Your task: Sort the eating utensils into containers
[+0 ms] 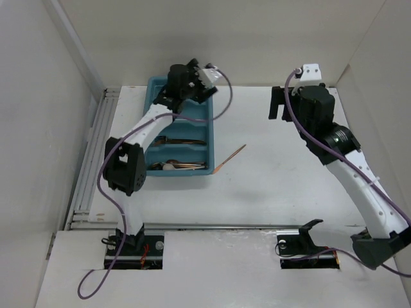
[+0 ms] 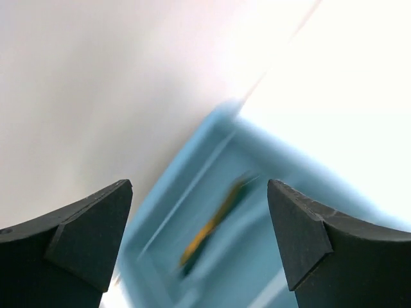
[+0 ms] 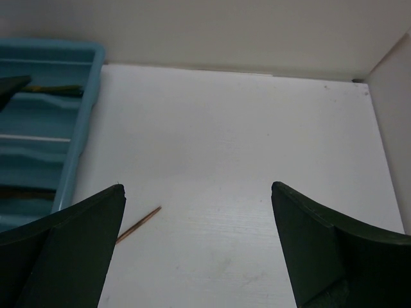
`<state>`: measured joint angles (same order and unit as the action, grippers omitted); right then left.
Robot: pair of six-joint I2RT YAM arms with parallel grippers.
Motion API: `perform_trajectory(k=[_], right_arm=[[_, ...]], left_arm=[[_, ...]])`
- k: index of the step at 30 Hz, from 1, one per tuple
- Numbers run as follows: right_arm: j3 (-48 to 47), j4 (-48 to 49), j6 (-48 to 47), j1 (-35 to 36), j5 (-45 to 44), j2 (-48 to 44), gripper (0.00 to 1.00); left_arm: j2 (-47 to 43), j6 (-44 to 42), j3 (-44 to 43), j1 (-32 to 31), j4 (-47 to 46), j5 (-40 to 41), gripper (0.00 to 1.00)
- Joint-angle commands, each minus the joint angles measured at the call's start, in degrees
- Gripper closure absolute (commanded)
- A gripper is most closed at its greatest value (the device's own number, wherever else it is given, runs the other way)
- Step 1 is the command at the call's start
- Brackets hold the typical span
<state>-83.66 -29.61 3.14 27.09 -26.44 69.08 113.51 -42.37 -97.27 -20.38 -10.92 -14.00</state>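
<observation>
Left hand (image 2: 199, 192) and right hand (image 3: 198, 187) are gaping empty; pinching the flat-lying copper utensil (image 1: 230, 159) risks skidding it away.

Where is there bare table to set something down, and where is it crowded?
Free: the white table between the copper utensil and the right arm, and the strip on the tray's near side. Crowded: the teal tray, left gripper open above it.

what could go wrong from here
The copper utensil lies flat on the table beside the tray; the right tool may scrape the table or nudge the tray grasping it. The left tool hangs over the green-handled piece and could clip the tray wall.
</observation>
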Motion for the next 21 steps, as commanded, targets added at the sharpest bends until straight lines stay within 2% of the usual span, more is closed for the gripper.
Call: perform_trajectory(k=[1,2,5,6,10,14,19,21], right_arm=[[2.70,-7.64,2.39,0.33,8.84,-4.64,0.00],[3.32,-8.53,3.01,0.33,8.86,-7.70,0.00],[6.39,-11.34,4.24,-0.20,9.47,-13.07,0.00],[7.01,-11.96,4.25,-0.20,9.47,-16.49,0.00],[8.25,-16.18,4.25,-0.20,8.07,-22.31,0.00],[8.25,-19.17,4.25,-0.20,5.96,-24.25,0.00],[8.25,-20.23,4.25,-0.20,5.96,-25.49,0.00],[8.25,-20.84,4.25,-0.20,5.96,-26.01,0.00]], left_arm=[[-7.43,4.38,-1.16,-10.71,19.05,-8.39,0.15],[-6.47,6.49,-1.16,-12.65,25.44,-9.98,0.15],[-2.52,14.75,-1.16,-19.24,32.17,-11.84,0.15],[1.49,16.77,-3.51,-21.35,35.23,-11.84,0.15],[10.57,25.39,-9.84,-22.60,36.93,-7.11,0.14],[11.99,25.50,-10.39,-23.82,31.76,2.37,0.14],[15.94,23.03,-12.85,-24.35,32.88,5.82,0.16],[18.40,24.26,-15.31,-24.35,34.90,5.83,0.20]])
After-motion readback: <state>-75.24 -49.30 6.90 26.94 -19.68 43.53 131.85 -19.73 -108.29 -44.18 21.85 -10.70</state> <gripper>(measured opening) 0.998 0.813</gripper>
